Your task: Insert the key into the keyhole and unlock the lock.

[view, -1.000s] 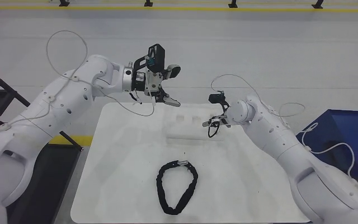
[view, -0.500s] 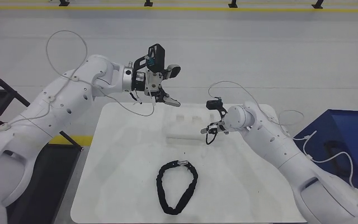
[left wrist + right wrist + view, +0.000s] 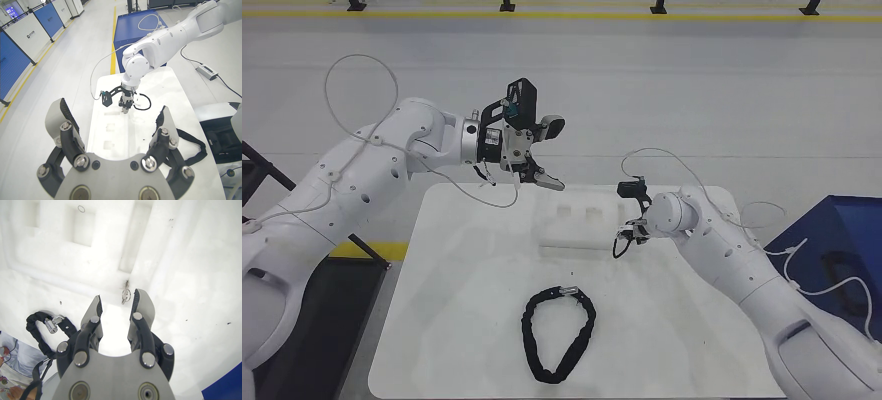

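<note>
Early stage. Right pincer (image 3: 117, 298) was closing, low over the key (image 3: 125, 296), which lay on the counter (image 3: 462, 300) against the foam block (image 3: 572, 228), not yet gripped. Left pincer (image 3: 113, 104) was wide, empty. Chain lock (image 3: 559, 333) lay closed near the front; pickup, insertion and turning were all left.

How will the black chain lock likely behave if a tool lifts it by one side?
Probably floppy: the black chain lock lies in a loose, uneven loop on the table, so it would likely sag and swing. Its fabric-looking sleeve should give decent grip. The shiny lock cylinder looks smooth, perhaps slippery.
</note>
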Controlling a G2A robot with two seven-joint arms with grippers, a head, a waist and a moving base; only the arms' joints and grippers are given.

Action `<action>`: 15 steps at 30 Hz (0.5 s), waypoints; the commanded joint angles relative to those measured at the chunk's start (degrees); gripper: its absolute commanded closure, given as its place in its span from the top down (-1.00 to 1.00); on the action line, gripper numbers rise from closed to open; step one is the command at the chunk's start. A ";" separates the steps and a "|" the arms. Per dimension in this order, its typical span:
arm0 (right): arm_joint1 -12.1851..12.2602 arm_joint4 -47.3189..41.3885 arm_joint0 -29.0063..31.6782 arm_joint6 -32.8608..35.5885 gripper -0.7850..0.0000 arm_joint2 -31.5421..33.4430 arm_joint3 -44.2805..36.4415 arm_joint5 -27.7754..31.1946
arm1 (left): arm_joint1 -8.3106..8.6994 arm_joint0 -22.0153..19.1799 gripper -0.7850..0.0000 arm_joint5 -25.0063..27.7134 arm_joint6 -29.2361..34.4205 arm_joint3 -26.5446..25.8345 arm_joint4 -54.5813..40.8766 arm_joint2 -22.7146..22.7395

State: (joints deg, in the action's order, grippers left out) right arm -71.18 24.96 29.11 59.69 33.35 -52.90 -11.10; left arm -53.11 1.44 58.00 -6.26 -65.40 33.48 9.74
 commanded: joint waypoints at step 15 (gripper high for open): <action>-3.08 -1.19 -1.08 -1.66 -0.66 -0.36 6.79 1.03 | 0.00 0.00 1.00 0.00 0.00 0.00 0.00 0.00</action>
State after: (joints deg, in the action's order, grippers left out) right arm -74.05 23.81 28.15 58.09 33.10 -46.49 -10.10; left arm -53.11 1.44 58.00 -6.26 -65.40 33.48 9.74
